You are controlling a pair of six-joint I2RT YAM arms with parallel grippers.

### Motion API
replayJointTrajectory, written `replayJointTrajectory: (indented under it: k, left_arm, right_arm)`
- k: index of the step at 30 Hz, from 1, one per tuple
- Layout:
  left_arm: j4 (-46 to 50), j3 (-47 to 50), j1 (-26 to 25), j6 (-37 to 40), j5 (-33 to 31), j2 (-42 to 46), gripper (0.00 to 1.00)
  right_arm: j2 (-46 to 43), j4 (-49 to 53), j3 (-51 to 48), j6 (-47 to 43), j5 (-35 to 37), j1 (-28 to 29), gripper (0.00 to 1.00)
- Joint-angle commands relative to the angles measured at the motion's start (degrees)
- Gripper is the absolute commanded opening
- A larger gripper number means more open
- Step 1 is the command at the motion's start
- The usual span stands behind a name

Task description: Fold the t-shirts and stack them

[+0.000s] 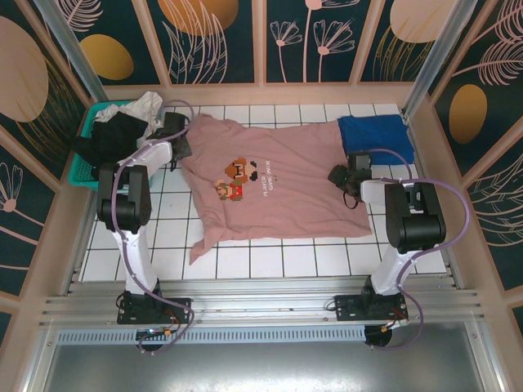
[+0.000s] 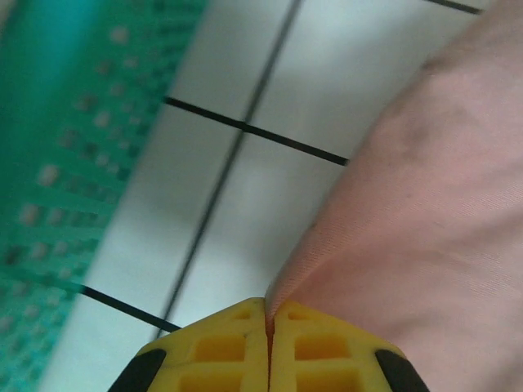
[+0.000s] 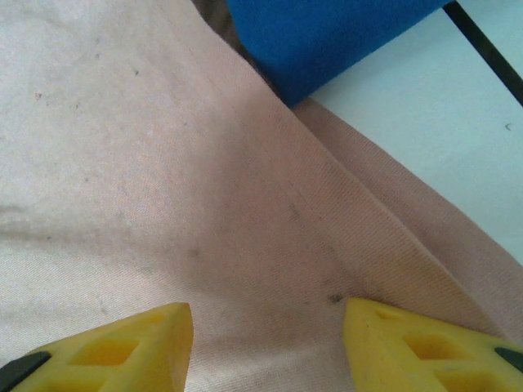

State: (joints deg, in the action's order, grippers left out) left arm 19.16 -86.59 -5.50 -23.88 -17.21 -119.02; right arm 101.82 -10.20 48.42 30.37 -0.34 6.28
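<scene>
The pink t-shirt (image 1: 278,204) lies spread across the tabletop (image 1: 270,261), so the first fold seems to be starting. At its 10 o'clock corner the left tool (image 2: 270,327) is pinched tight on the edge. At 3 o'clock the right tool (image 3: 267,331) hangs half-open over the cloth and probably must grip next.

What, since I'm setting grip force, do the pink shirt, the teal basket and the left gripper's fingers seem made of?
Pink t-shirt: soft matte cloth, probably cotton knit; fine ribbing and creases show. Teal basket: likely plastic, with rows of small holes, though blurred. Fingers of the left gripper: yellow, seemingly hard moulded plastic with lattice pockets, black inserts.
</scene>
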Motion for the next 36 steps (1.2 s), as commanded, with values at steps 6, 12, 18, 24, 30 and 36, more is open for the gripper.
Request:
replayJointTrajectory:
  k: [6, 12, 18, 24, 30, 36]
  left_arm:
    - [4.09, -3.56, 1.1, -0.64, -4.89, -3.14, 0.22]
    - [3.43, 3.67, -1.29, 0.17, 1.39, 7.57, 0.45]
    - [-1.32, 21.7, -12.67, -1.2, 7.45, 19.51, 0.59]
    - [-8.26, 34.06, -14.98, -4.09, 13.53, 20.4, 0.58]
    - [-8.77, 38.35, -15.11, -3.99, 15.45, 23.45, 0.33]
    - [-5.08, 40.59, -14.98, -6.22, 8.97, 33.78, 0.0]
  right_arm:
    - [-1.61, 6.75, -0.82, -0.93, 0.95, -1.09, 0.52]
    - [-6.9, 8.9, -0.4, -2.77, 4.03, 3.39, 0.55]
    - [-12.45, 7.89, -2.47, -4.86, 4.81, 13.24, 0.58]
    - [-14.5, 5.54, -6.49, -3.04, 2.14, 18.64, 0.58]
    - [-15.71, 6.96, -8.63, -3.17, 4.95, 18.58, 0.59]
    - [-13.75, 6.93, -9.39, -3.98, 5.86, 14.48, 0.59]
